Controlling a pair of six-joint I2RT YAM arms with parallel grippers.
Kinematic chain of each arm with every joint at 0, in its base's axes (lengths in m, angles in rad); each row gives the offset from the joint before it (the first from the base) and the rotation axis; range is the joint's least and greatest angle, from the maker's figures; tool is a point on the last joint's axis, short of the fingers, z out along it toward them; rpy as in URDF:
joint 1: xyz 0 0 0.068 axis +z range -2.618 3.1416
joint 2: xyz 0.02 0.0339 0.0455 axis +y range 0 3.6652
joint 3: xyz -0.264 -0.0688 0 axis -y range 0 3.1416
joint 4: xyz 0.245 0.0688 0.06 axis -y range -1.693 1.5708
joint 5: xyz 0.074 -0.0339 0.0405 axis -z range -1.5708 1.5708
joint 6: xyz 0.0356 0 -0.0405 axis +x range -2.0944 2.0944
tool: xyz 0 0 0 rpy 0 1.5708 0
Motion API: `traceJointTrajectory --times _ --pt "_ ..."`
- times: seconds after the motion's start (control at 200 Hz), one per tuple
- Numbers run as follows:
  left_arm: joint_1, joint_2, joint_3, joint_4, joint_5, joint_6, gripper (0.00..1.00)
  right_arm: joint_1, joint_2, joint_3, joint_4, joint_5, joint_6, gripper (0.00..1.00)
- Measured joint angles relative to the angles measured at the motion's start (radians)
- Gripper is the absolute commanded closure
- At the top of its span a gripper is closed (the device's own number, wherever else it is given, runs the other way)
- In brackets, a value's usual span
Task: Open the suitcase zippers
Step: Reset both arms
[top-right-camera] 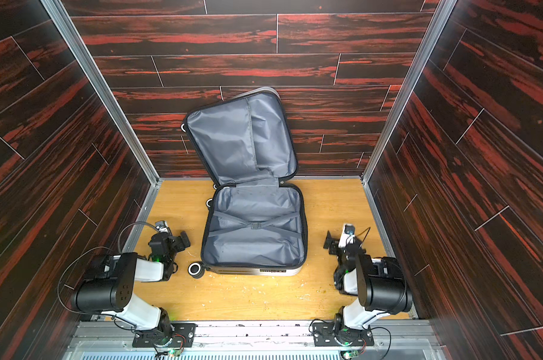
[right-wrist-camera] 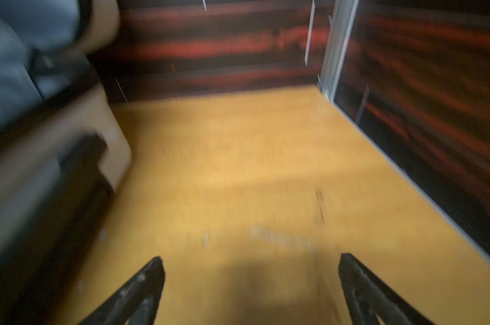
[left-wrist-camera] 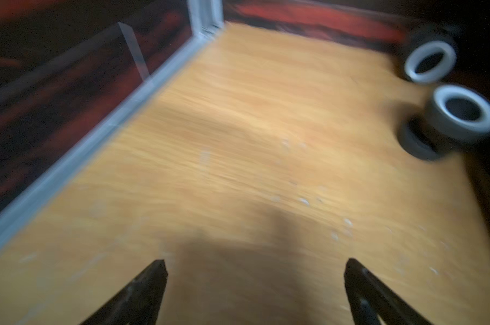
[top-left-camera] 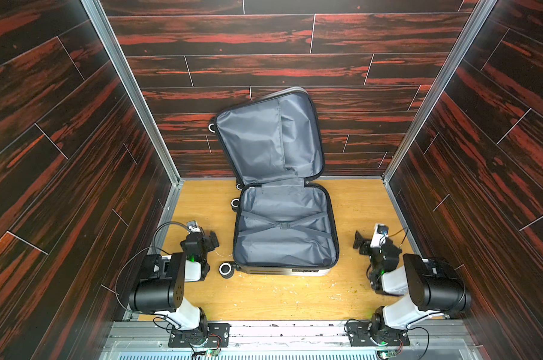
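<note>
Left wrist view: the left jaws are seen spread wide, empty. Between them and the right jaws, equally near both, the suitcase [top-left-camera: 284, 237] is laid open mid-way on the surface [top-left-camera: 295, 296], long axis toward the back edge, zippers [top-left-camera: 335, 230] judged undone. The right jaws are likewise spread, empty.

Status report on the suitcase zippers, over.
Left gripper open, empty, beside suitcase. Right gripper open, empty, opposite side. Zippers undone, suitcase wide open, lid raised. Nothing in the way.
</note>
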Motion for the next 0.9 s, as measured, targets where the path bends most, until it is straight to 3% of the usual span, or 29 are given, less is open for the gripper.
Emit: traceJointTrajectory --times 0.125,0.897 --pt "-0.004 -0.005 0.045 0.019 0.024 0.015 0.0 -0.001 -0.008 0.093 -0.04 -0.03 0.011 0.02" --pt "-0.006 -0.015 0.056 -0.048 0.038 0.032 0.0 -0.004 -0.01 0.091 -0.106 -0.048 0.014 0.02"
